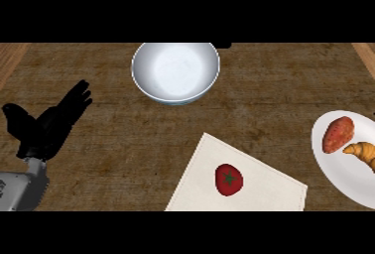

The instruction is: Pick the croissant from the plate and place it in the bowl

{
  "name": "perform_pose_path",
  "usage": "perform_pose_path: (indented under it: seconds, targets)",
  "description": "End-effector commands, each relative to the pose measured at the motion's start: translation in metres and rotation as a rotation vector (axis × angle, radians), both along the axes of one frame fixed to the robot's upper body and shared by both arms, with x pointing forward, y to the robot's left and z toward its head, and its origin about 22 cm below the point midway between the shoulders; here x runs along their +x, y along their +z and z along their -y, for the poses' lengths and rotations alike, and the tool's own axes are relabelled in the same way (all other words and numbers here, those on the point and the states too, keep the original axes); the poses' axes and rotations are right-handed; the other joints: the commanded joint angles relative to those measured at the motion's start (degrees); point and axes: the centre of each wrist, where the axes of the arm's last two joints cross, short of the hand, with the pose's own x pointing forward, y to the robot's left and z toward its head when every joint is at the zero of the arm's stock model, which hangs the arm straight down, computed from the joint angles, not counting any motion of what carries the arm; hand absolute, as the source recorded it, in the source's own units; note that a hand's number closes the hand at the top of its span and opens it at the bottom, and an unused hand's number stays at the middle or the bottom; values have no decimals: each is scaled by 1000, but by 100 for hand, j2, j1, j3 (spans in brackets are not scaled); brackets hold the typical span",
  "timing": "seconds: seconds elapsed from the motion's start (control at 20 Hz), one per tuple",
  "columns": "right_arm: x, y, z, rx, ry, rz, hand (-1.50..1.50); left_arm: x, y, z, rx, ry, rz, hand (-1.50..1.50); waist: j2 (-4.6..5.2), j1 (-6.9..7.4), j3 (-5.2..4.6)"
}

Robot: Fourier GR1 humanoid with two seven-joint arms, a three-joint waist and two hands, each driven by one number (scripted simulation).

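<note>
Head view showed the croissant (362, 151) lying on the plate (333, 169) at the right edge of the bench (110, 154), just beside a sweet potato (338, 134). The bowl (176, 69) stood at the far edge, well apart. A tomato (228, 179) sat on a napkin (256, 194) at the near edge. The left robot hand (45, 128) rested released, fingers straight, by the left edge.

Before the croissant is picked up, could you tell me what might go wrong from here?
1. The croissant lies close beside the sweet potato on the plate, so closing fingers might catch both.
2. It sits at the view's right edge, partly cut off, so aiming may be poor.
3. Only the open left hand shows, far from it; the bowl is a long carry away.
</note>
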Motion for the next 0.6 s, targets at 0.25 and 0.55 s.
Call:
perform_pose_path:
  seconds: [0.25,0.55]
  targets:
    - [8,-11,0,-4,-11,-10,-150,4,19,-4,-6,7,3,0,-4,-3,0]
    - [12,-40,24,-39,-35,-38,-150,9,8,-1,-14,-4,-4,0,8,8,2]
